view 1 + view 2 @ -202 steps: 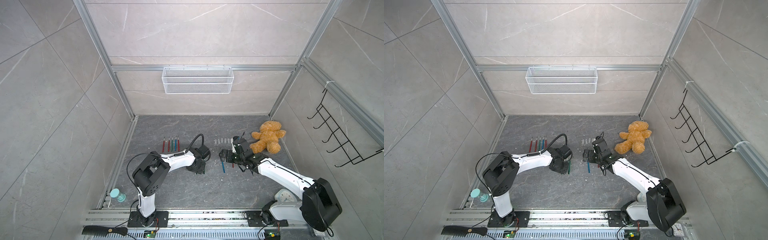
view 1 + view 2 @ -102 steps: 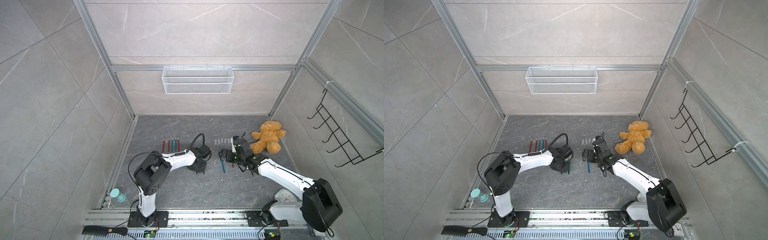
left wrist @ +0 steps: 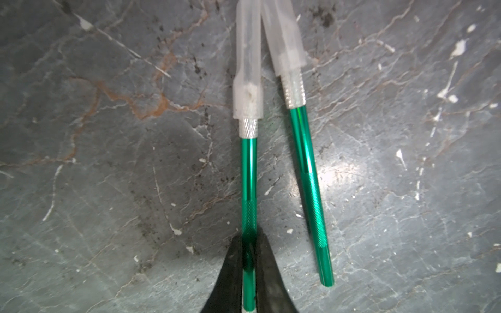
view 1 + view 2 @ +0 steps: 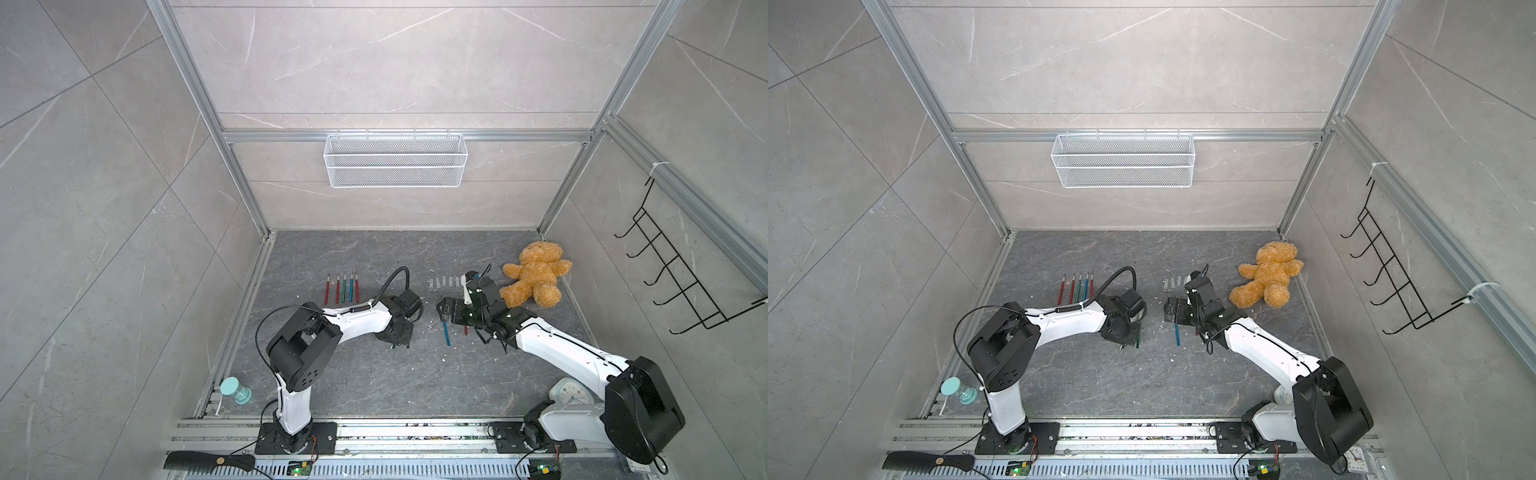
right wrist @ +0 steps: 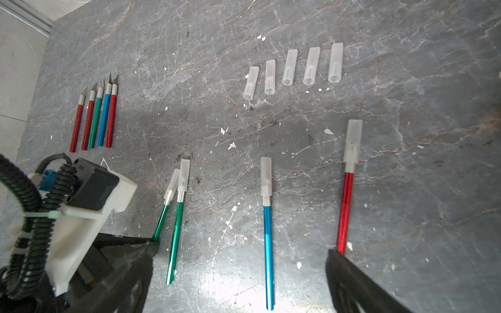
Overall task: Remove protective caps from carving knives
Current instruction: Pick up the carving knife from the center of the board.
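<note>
My left gripper (image 3: 249,239) is shut on the handle of a green carving knife (image 3: 249,176), which wears its translucent protective cap (image 3: 248,67). A second capped green knife (image 3: 311,176) lies beside it, and their caps touch. My right gripper (image 5: 243,248) stands open above a capped blue knife (image 5: 267,230), with a capped red knife (image 5: 345,206) at one finger. Several uncapped knives (image 5: 95,116) lie in a row at the back left. Several loose caps (image 5: 290,67) lie in a row at the back. In both top views the grippers (image 4: 397,336) (image 4: 1173,311) face each other mid-floor.
A brown teddy bear (image 4: 532,274) lies at the back right, close to my right arm. A teal-capped bottle (image 4: 235,390) stands at the front left and a black comb (image 4: 208,461) lies on the front rail. A wire basket (image 4: 395,160) hangs on the back wall.
My left gripper has closed onto the green knife's handle. The right gripper has stayed open and almost still.
</note>
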`<state>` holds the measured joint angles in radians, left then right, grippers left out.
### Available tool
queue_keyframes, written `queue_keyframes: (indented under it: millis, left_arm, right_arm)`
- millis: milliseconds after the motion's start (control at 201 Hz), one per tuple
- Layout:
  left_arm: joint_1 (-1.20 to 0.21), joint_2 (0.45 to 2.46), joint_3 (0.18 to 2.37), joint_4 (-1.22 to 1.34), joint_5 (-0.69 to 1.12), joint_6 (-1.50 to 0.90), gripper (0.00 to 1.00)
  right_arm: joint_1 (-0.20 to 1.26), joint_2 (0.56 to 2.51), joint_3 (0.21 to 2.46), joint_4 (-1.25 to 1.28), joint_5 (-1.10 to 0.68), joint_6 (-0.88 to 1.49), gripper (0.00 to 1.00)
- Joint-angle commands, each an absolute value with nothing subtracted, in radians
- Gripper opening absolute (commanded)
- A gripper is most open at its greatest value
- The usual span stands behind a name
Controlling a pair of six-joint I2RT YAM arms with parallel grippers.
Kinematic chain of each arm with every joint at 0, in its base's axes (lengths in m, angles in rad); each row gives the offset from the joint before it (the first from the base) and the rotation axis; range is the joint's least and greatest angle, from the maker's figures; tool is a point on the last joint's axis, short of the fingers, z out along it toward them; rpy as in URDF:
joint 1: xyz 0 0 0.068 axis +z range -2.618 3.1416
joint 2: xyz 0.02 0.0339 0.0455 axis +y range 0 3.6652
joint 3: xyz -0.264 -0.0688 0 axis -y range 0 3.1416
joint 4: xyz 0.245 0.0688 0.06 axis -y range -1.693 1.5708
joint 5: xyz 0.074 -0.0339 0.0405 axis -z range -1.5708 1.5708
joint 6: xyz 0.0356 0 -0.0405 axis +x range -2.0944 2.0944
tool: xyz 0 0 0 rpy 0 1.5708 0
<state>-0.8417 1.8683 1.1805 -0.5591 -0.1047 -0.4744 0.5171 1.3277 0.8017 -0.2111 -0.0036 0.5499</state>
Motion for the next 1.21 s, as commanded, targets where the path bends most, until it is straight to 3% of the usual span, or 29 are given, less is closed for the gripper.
queue_keyframes:
  millis: [0, 289, 822, 1201]
  left_arm:
    - [-0.842, 1.834, 1.149, -0.612, -0.137, -0.489, 0.07]
    - [-0.842, 1.781, 1.14, -0.612, -0.154, -0.499, 0.0]
    - [-0.842, 1.607, 1.037, -0.479, -0.123, -0.503, 0.0]
    - [-0.855, 1.496, 0.918, -0.3, 0.001, -0.513, 0.0]
  right_arm:
    - [0.522, 1.336, 0.79, -0.202, -0.009, 0.546, 0.99]
    - [0.523, 1.353, 0.795, -0.196, -0.037, 0.544, 1.0]
    - [0.525, 1.35, 0.792, -0.174, -0.104, 0.548, 0.99]
    - [0.548, 1.392, 0.859, -0.166, -0.242, 0.705, 0.83]
